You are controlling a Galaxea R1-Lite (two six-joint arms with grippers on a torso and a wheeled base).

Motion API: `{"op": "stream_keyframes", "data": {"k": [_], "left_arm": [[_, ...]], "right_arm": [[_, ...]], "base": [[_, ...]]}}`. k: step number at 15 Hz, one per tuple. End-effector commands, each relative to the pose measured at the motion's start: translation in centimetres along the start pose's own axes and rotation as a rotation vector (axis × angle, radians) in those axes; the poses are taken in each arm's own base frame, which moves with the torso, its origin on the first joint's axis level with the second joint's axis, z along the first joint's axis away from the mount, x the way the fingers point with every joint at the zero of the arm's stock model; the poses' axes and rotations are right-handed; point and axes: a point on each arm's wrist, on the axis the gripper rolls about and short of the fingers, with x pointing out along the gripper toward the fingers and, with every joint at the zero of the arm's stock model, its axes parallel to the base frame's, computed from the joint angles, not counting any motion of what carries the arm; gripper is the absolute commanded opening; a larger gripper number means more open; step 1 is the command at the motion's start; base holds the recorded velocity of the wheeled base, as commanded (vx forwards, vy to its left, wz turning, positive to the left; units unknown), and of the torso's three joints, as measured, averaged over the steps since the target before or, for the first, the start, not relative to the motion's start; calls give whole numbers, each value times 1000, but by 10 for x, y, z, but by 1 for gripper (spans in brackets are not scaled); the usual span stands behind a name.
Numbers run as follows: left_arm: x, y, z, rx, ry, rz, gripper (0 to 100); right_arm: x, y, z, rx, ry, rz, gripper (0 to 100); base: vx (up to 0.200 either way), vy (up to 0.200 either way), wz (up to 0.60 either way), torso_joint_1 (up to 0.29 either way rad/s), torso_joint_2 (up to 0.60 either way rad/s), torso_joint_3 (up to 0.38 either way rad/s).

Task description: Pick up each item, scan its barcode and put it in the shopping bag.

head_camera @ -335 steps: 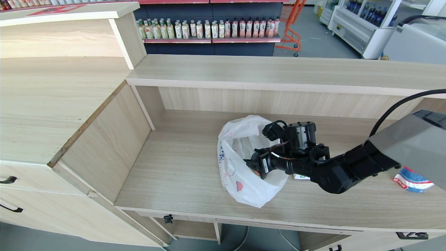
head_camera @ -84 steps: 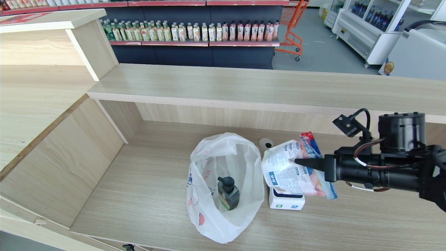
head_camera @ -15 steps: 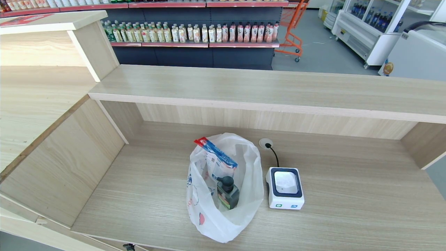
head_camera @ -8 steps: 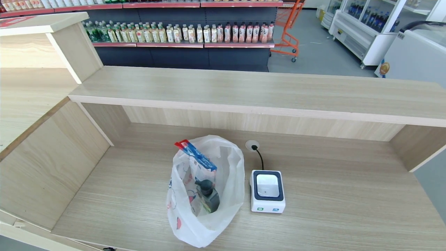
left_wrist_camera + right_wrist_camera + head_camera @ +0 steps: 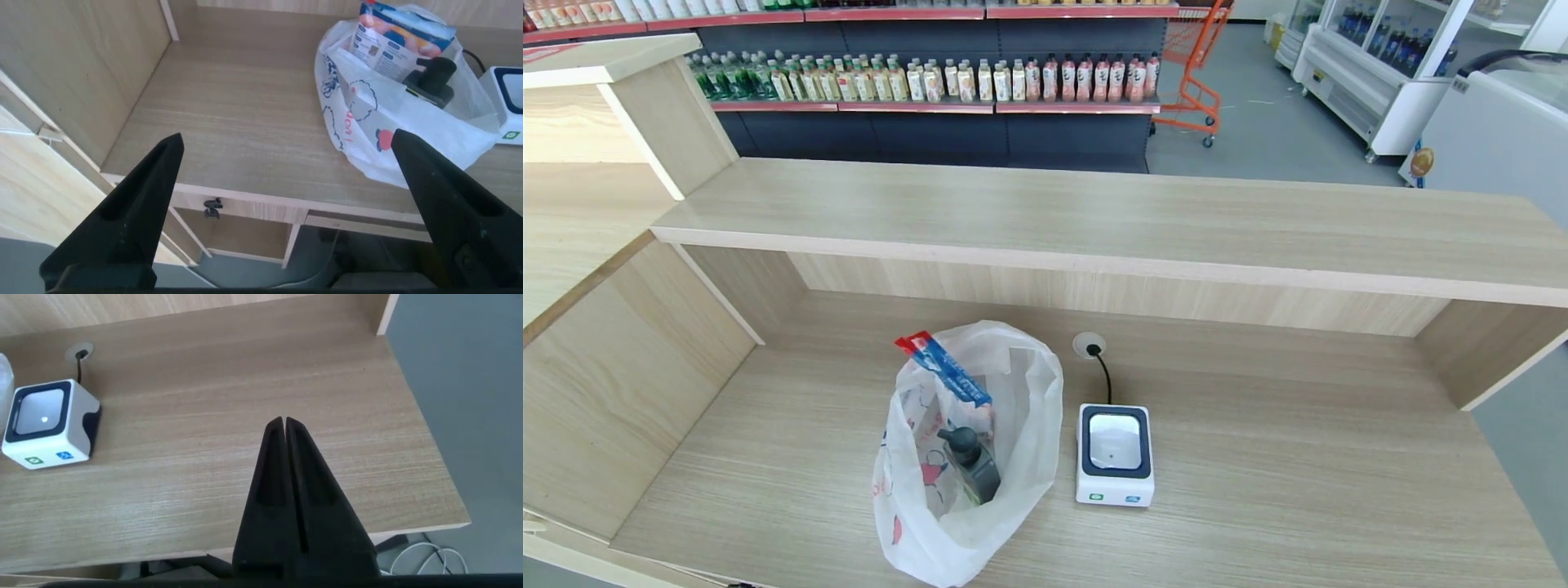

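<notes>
A white plastic shopping bag (image 5: 964,523) stands on the lower counter, left of the barcode scanner (image 5: 1114,454). Inside the bag are a dark pump bottle (image 5: 970,465) and a blue, white and red snack pouch (image 5: 947,371) that sticks out of its top. The left wrist view shows the bag (image 5: 384,122), the pouch (image 5: 400,37) and the bottle (image 5: 433,73) beyond my left gripper (image 5: 298,171), which hangs open off the counter's front edge. My right gripper (image 5: 283,425) is shut and empty above the counter's right end, with the scanner (image 5: 49,425) off to its side.
A raised wooden ledge (image 5: 1094,220) runs behind the lower counter (image 5: 1298,457), with side walls at both ends. The scanner's black cable (image 5: 1103,371) goes into a grommet near the back. Store shelves with bottles (image 5: 931,82) and coolers stand in the room beyond.
The head camera has panned, so the whole scene has slid left. Several seconds ago my right gripper held the pouch over the scanner; the pouch now sits in the bag.
</notes>
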Motion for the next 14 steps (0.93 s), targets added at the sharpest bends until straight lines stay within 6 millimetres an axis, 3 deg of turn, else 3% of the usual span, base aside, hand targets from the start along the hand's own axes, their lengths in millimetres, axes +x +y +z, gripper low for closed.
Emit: {"op": "stream_keyframes", "data": {"k": [1, 14], "left_arm": [[0, 0, 0, 0, 0, 0, 100], [0, 0, 0, 0, 0, 0, 100]], "right_arm": [[0, 0, 0, -1, 2, -1, 0], [0, 0, 0, -1, 4, -1, 0]], "base": [[0, 0, 0, 0, 0, 0], [0, 0, 0, 0, 0, 0]]}}
